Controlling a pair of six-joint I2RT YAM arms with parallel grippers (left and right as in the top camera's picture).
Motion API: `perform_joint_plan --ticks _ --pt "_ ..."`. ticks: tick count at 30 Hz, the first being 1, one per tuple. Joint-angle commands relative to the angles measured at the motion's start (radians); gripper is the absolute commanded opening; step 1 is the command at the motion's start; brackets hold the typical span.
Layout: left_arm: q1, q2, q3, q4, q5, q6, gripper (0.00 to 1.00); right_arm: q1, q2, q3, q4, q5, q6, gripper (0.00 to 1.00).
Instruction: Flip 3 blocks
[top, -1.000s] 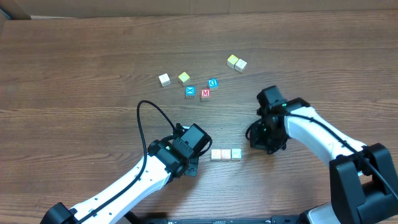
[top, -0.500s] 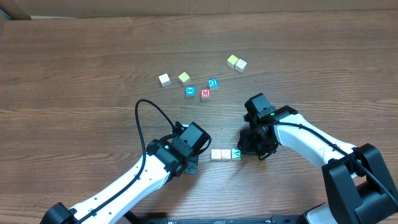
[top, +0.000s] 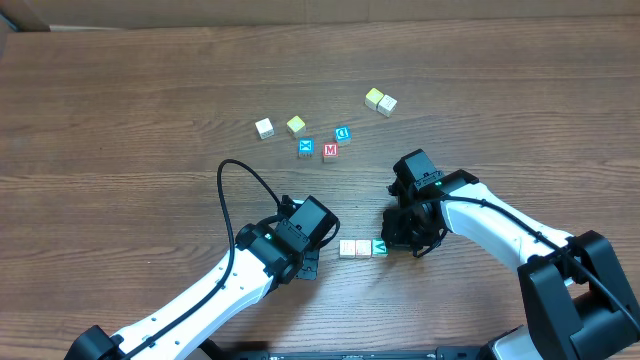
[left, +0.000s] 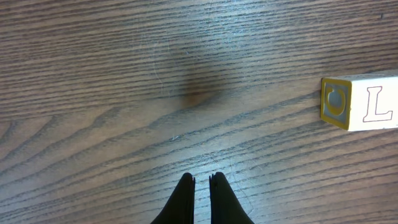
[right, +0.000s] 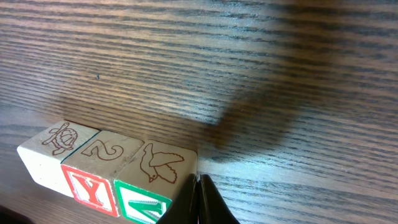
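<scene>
Your right gripper (right: 199, 186), pinched shut and empty, sat just beside the green V block (right: 155, 171) ending the three-block row (top: 362, 247). Your left gripper (left: 201, 182) was shut, empty. Likely light, rigid wood: pinch opposite flat faces.

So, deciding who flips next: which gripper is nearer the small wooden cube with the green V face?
Right. The right gripper, shut, sits beside the green V cube; the left gripper, shut, lies past the opposite end of the three-cube row.

Y block (right: 99, 171): we read red Y and 2
V block (right: 152, 183): green V
yellow-edged block (left: 367, 102): L
red cube (top: 330, 150): M
</scene>
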Motion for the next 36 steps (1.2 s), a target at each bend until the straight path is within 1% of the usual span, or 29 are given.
perform_joint_plan --ticks 1,6,8,11,12,13,15,16,17,20,23,25,28,36 --pt "0.005 -0.007 0.010 0.007 -0.013 0.024 0.04 0.004 -0.017 -0.004 0.005 -0.025 -0.017 0.04" --pt "0.005 -0.007 0.010 0.012 -0.013 0.031 0.06 0.004 -0.017 -0.004 0.006 -0.025 -0.020 0.04" --pt "0.005 -0.007 0.010 0.012 -0.013 0.031 0.12 0.004 -0.017 -0.004 0.005 -0.025 -0.020 0.04" --pt "0.005 -0.007 0.008 0.016 -0.012 0.031 0.19 0.004 -0.017 -0.004 0.005 -0.025 -0.020 0.04" --pt "0.005 -0.007 0.007 0.016 -0.011 0.031 0.19 0.004 -0.017 -0.004 0.005 -0.025 -0.020 0.04" --pt "0.005 -0.006 0.006 0.021 -0.007 0.031 0.17 0.004 -0.017 -0.004 0.005 -0.025 -0.020 0.04" --pt "0.005 -0.003 0.005 0.035 0.012 0.039 0.12 0.004 -0.017 -0.004 0.005 -0.025 -0.020 0.04" --pt "0.005 0.001 0.003 0.045 0.025 0.043 0.07 0.004 -0.017 -0.004 0.005 -0.025 -0.020 0.04" --pt "0.005 0.007 0.000 0.060 0.048 0.047 0.04 0.004 -0.017 -0.004 0.005 -0.025 -0.020 0.04" --pt "0.005 0.032 -0.008 0.100 0.100 0.077 0.04 0.004 -0.017 -0.004 0.004 -0.025 -0.020 0.04" --pt "0.004 0.061 -0.008 0.119 0.100 0.084 0.04 0.004 -0.017 -0.004 0.004 -0.025 -0.020 0.04" --pt "0.004 0.084 -0.008 0.136 0.101 0.119 0.04 0.004 -0.017 -0.004 0.004 -0.025 -0.020 0.04" --pt "0.004 0.123 -0.008 0.154 0.102 0.140 0.04 0.004 -0.017 -0.004 0.005 -0.025 -0.019 0.04" --pt "0.004 0.184 -0.008 0.235 0.153 0.203 0.04 0.004 -0.017 -0.004 0.004 -0.025 -0.016 0.04"
